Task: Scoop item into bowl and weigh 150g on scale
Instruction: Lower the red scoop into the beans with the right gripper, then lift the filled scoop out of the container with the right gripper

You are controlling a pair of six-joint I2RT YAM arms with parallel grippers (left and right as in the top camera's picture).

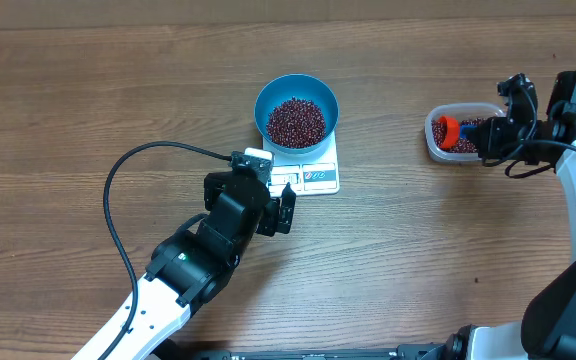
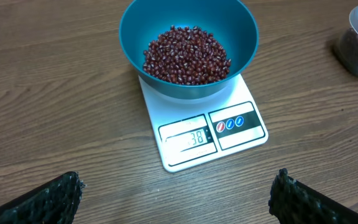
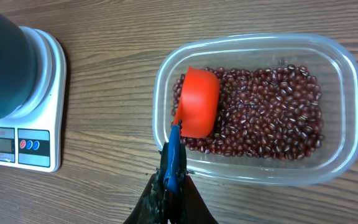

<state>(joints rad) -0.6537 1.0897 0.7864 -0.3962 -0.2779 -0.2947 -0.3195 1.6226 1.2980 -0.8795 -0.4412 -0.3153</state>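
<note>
The blue bowl (image 1: 297,109) (image 2: 188,46) stands on the white scale (image 1: 318,176) (image 2: 211,134) and holds a heap of dark red beans (image 1: 297,121) (image 2: 186,55). More beans (image 3: 272,112) fill a clear plastic tub (image 1: 434,140) (image 3: 347,124) at the right. My right gripper (image 1: 481,135) (image 3: 173,180) is shut on the blue handle of an orange scoop (image 1: 447,131) (image 3: 196,111), whose cup rests among the tub's beans. My left gripper (image 1: 280,208) (image 2: 176,199) stands open just in front of the scale, nothing between its fingers.
A black cable (image 1: 118,200) loops over the wooden table left of the left arm. The scale's display and buttons (image 2: 232,123) face the left gripper. The bowl and scale (image 3: 23,124) show at the left edge of the right wrist view.
</note>
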